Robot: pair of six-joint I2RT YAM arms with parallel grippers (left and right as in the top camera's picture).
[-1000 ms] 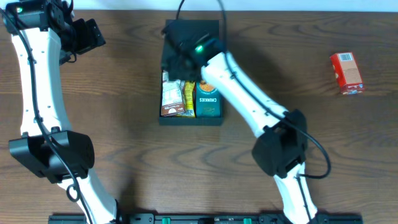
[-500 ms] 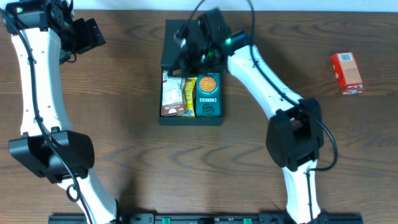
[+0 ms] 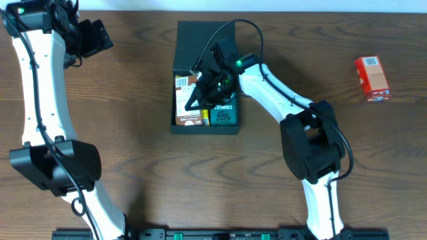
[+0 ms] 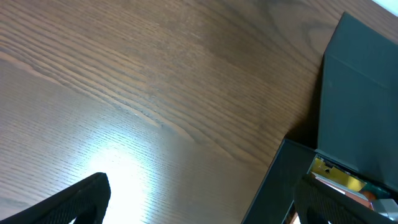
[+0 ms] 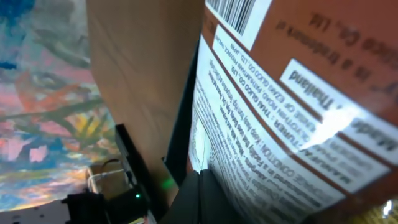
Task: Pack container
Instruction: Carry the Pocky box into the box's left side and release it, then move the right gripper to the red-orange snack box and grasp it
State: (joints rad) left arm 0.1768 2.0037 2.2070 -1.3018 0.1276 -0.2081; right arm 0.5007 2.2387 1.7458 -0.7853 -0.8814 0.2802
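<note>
1. The container [image 3: 203,129] sits in the middle of the counter [image 3: 133,133], with its flap lid [image 3: 200,41] laid open toward the far edge.
2. Packing looks partly done. A brown-and-white packet [image 3: 183,100] and a teal packet [image 3: 227,115] lie side by side inside, and a narrow yellow item [image 3: 204,117] is wedged between them.
3. Your right tool [image 3: 202,93] is down inside the container, over the packets, with its fingers brought together. It seems to be pressing or seating the contents rather than carrying anything.
4. Your left tool [image 3: 95,37] hangs near the far left corner, well apart from the container. Its fingers are spread wide and hold nothing.
5. Two things appear to be left. A red carton [image 3: 371,78] lies on the counter far to the right, not yet packed if it belongs inside. The lid is not yet shut.
6. Some things are hard to read:
   - From above, the right arm [image 3: 267,93] covers the far ends of the packets.
   - The right wrist view is filled by the brown-and-white packet's printed back, too close to show whether the fingertips touch it.
   - The yellow item is too slim to identify.
   - The left wrist view catches only a corner of the container and part of its lid.
</note>
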